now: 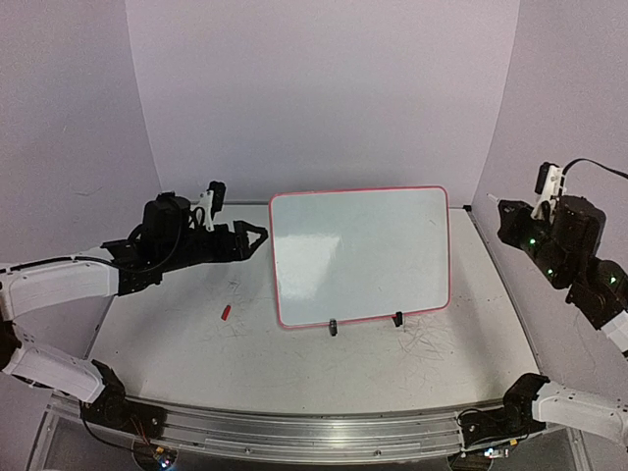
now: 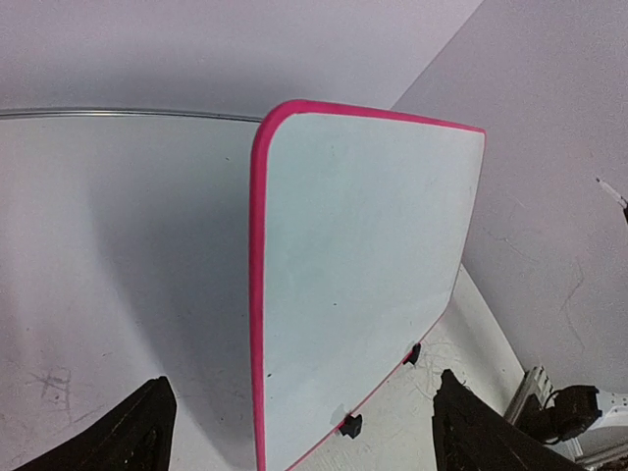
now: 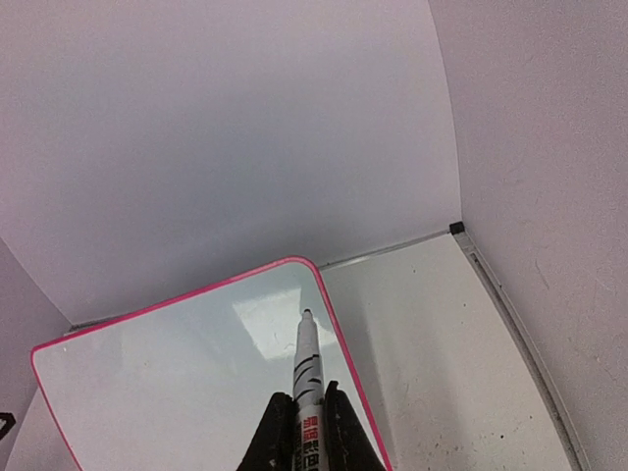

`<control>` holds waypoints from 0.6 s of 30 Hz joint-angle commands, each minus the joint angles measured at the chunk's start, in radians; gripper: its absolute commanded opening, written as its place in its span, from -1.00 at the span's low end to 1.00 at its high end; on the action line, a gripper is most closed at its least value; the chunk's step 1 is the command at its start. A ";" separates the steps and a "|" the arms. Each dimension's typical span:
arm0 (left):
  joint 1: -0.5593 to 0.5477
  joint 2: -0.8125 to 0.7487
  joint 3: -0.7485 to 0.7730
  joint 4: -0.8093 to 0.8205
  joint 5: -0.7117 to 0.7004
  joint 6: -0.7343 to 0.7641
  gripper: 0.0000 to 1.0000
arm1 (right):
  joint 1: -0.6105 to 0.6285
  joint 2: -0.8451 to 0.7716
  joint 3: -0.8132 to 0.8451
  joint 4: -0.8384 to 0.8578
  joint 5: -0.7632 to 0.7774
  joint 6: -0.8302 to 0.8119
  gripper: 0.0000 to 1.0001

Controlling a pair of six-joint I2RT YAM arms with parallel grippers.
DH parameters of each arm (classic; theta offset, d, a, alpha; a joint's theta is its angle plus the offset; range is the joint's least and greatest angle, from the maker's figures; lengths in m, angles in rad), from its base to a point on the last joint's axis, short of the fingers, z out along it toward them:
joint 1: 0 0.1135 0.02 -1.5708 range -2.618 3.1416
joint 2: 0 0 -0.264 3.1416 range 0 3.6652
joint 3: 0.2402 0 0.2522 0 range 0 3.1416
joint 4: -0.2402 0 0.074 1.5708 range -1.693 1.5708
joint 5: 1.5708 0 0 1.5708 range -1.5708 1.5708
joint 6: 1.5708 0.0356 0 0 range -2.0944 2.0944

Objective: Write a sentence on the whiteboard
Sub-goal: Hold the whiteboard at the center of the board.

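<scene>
Right gripper [image 3: 306, 412] clamps marker [image 3: 307, 358] — left gripper [image 2: 304, 385] wide.

Left fingers [image 2: 137, 432] spread wide — right fingers [image 3: 281, 437] pinched on a marker [image 3: 306, 373]

The whiteboard [image 1: 358, 255] [image 2: 363, 275] [image 3: 177, 383] is a rectangular glossy white panel with a thin pink-red rim and rounded corners. It stands near the middle of the tabletop [image 1: 196, 343] on two small black clip feet [image 1: 334, 327], long side down, tilted back. Its face is plain white with faint smudges.
</scene>
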 commanded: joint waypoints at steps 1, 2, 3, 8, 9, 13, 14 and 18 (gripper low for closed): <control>0.052 0.096 0.043 0.157 0.204 0.035 0.82 | -0.001 0.045 0.019 0.089 0.046 -0.142 -1.00; 0.064 0.114 0.039 0.180 0.247 0.035 0.80 | -0.001 0.069 0.021 0.085 0.030 -0.167 -1.00; 0.080 0.129 0.035 0.215 0.287 0.034 0.78 | -0.001 0.088 0.023 0.083 0.003 -0.187 -1.00; 0.115 0.235 0.070 0.271 0.466 0.059 0.66 | -0.001 0.153 0.038 0.066 -0.098 -0.208 -1.00; 0.121 0.252 0.075 0.272 0.474 0.065 0.65 | -0.001 0.152 0.039 0.069 -0.113 -0.211 -1.00; 0.141 0.298 0.083 0.277 0.492 0.085 0.66 | -0.001 0.122 0.003 0.139 -0.206 -0.296 -1.00; 0.142 0.313 0.085 0.283 0.502 0.092 0.65 | -0.001 0.115 -0.006 0.159 -0.227 -0.312 -1.00; 0.142 0.354 0.094 0.303 0.533 0.115 0.51 | -0.001 0.126 -0.009 0.199 -0.263 -0.320 -1.00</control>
